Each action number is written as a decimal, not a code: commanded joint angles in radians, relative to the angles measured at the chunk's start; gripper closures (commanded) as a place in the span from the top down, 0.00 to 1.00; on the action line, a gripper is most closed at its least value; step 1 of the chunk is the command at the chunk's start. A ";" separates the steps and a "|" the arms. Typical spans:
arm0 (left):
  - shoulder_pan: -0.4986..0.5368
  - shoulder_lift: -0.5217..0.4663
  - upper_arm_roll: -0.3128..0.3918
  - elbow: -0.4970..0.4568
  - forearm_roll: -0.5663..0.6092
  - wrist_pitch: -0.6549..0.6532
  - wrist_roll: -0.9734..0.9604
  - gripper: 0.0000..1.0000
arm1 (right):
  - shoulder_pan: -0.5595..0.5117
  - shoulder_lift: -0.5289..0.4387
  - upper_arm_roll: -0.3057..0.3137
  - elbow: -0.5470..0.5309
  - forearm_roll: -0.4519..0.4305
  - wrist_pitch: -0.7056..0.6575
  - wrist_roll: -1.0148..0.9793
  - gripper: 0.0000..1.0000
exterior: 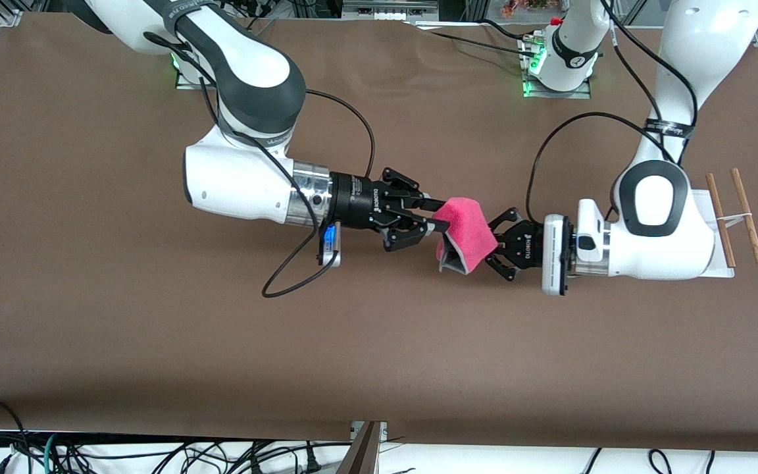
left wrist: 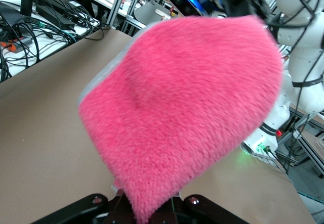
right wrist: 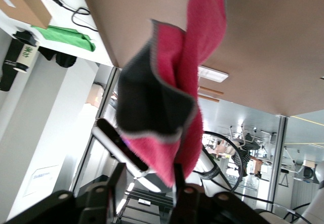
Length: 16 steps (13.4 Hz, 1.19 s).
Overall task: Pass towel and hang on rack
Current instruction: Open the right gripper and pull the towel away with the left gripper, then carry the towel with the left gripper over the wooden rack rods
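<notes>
From the front view you see both arms stretched toward each other over the middle of the brown desk (exterior: 155,329), with the small bright pink-red square towel of fluffy cloth (exterior: 463,236) held up in the air between them. Your right gripper (exterior: 441,216) comes in from the right arm's end of the desk with its black fingers opening at one edge of the cloth; your left gripper (exterior: 494,247) holds the cloth's other edge from the left arm's end, its fingers hidden under the fabric here. The thin grey stitched edge shows along the towel's lower fold. The rack of two thin brown wooden sticks on a flat white base (exterior: 737,217) stands at the left arm's end of the desk, partly covered by the left arm, well apart from the towel. In the left wrist view the pink cloth (left wrist: 182,107) fills most of the picture, its lowest tip pinched between the closed black fingers (left wrist: 121,204). In the right wrist view the towel (right wrist: 172,107) hangs folded, showing pink pile and a darker shaded face with the grey edging, and you see its end between the right gripper's opening fingers (right wrist: 178,183).
</notes>
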 commanded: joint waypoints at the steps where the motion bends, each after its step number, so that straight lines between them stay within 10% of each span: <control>1: 0.024 -0.014 0.000 -0.008 0.054 -0.031 0.017 0.00 | -0.038 0.010 0.007 0.044 0.015 -0.016 -0.007 1.00; 7: 0.116 -0.008 0.000 -0.003 0.389 -0.037 -0.012 0.00 | -0.199 -0.010 -0.004 0.044 -0.026 -0.233 -0.095 1.00; 12: 0.205 -0.015 0.006 0.047 0.665 -0.137 -0.137 0.00 | -0.279 -0.117 -0.011 0.033 -0.253 -0.472 -0.194 1.00; 16: 0.216 -0.015 0.052 0.129 0.972 -0.239 -0.161 0.00 | -0.286 -0.278 -0.166 -0.044 -0.280 -0.693 -0.425 1.00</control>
